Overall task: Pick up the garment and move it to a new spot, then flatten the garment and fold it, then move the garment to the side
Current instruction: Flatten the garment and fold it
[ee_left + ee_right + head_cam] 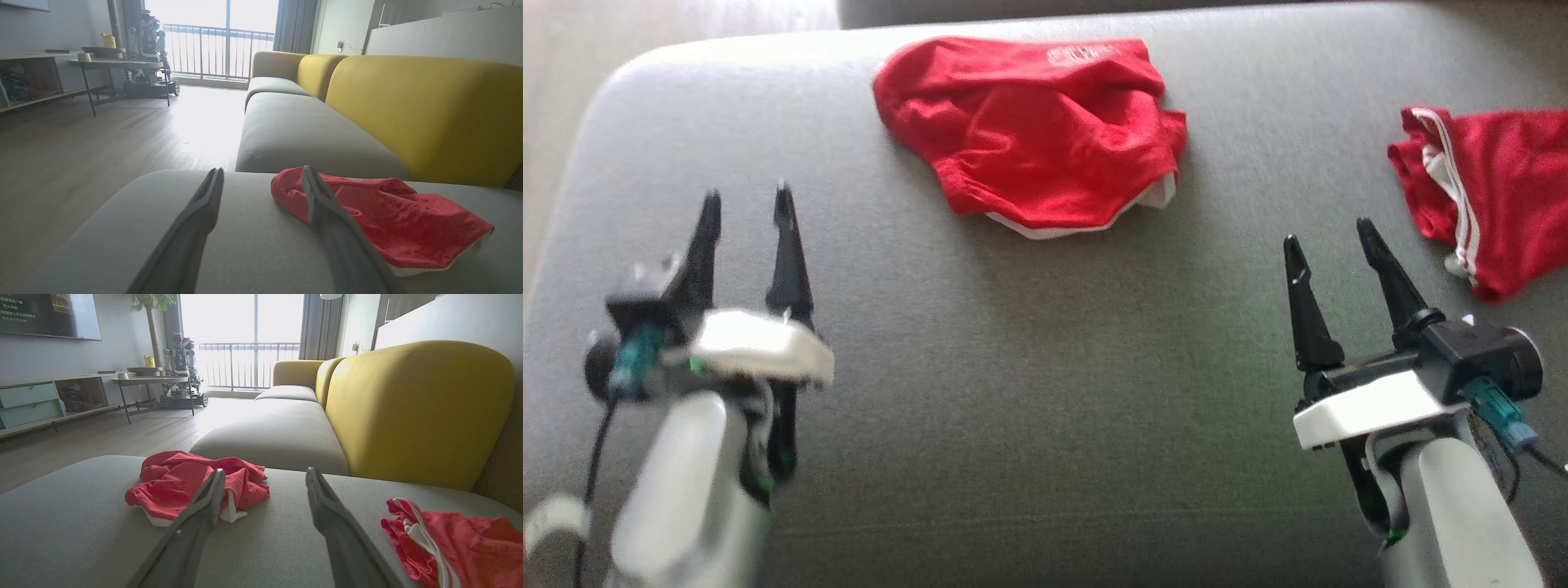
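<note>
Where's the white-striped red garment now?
The striped garment lies at the head view's right edge on the grey cushion, just beyond the right end effector, apart from the plain red garment at top centre.

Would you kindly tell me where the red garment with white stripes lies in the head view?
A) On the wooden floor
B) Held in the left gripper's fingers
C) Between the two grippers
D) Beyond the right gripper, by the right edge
D: the striped red garment lies on the grey cushion up and to the right of the open right gripper, with a gap between them.
</note>
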